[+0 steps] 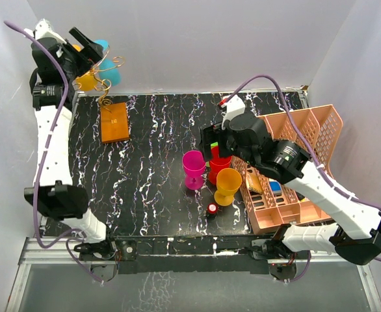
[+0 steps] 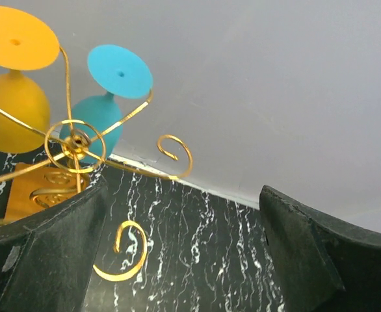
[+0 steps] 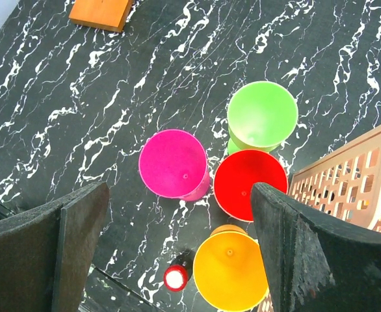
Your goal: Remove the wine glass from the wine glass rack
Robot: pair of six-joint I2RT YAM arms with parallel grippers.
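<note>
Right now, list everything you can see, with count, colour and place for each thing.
wine glass rack: one, gold wire on an orange-brown block, far left of the table
hanging wine glasses: two, yellow and teal, upside down on the rack
standing glasses: four, green, magenta, red, orange-yellow, upright, clustered beside the basket
small capped item: one, red with white top, by the orange-yellow glass
basket: one, salmon-pink lattice, right side
table: one, black with white veins
left arm: one, white and black, raised by the rack, jaws open
right arm: one, white and black, over the standing glasses, jaws open
</note>
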